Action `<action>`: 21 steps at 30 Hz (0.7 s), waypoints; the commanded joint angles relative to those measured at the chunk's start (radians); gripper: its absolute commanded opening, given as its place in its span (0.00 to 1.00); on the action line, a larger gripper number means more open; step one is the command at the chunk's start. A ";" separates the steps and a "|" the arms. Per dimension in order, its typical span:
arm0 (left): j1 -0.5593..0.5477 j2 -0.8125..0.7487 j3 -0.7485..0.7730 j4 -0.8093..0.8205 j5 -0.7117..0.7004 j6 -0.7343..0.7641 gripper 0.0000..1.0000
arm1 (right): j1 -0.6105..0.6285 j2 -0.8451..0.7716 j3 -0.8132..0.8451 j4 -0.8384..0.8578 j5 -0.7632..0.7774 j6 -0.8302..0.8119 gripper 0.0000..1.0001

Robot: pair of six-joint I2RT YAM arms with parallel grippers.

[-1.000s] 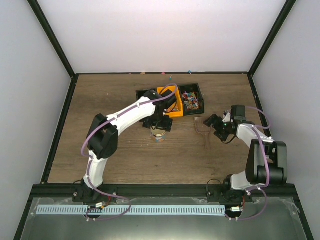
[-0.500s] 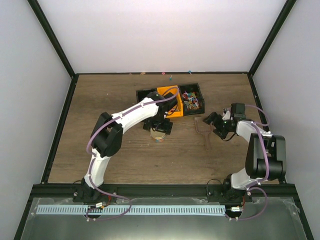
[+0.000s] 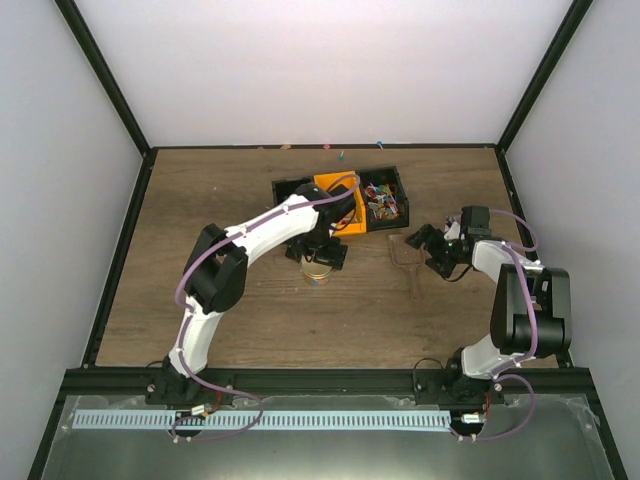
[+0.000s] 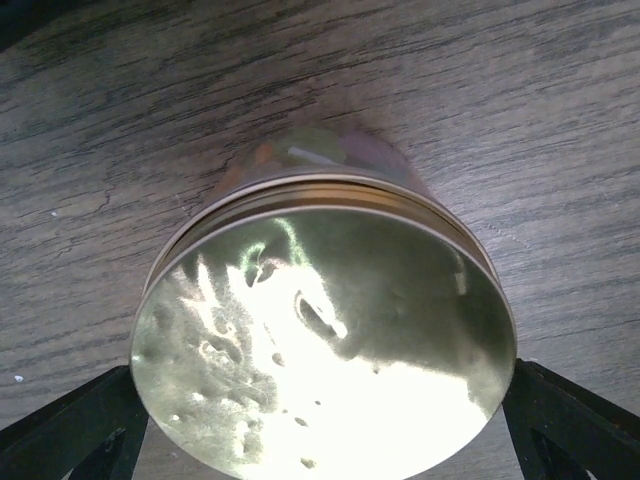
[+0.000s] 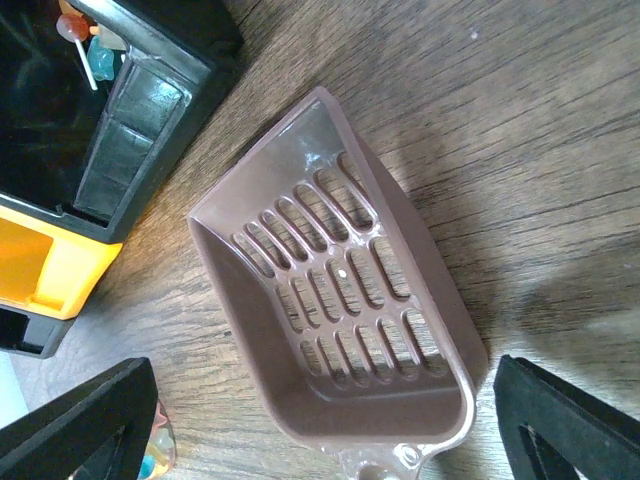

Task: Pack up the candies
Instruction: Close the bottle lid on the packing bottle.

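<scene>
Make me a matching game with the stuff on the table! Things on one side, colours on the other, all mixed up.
Things:
1. scoop
2. jar lid
3. small bin
4. candies

Colours:
A. gold
B. lots of colours
C. brown
D. orange

Pairs: 1-C, 2-A, 3-D, 4-B

Top cam high behind me, whole table [image 3: 220, 190]; wrist cams close, looking down: L tin [image 4: 325, 340], R scoop [image 5: 340, 310], both in top.

Strong glare on metal lid [image 4: 330, 390]
</scene>
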 commanded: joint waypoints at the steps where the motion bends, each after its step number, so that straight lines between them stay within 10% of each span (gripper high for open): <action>1: 0.003 0.000 0.037 -0.015 -0.009 -0.004 0.99 | -0.011 0.003 0.032 0.010 -0.017 -0.013 0.94; 15: 0.029 -0.164 -0.056 0.018 -0.075 -0.045 0.96 | -0.007 -0.048 0.036 -0.008 -0.023 -0.013 0.92; 21: 0.034 -0.213 -0.153 0.094 -0.037 -0.049 0.66 | 0.039 -0.070 0.026 -0.003 -0.014 0.025 0.89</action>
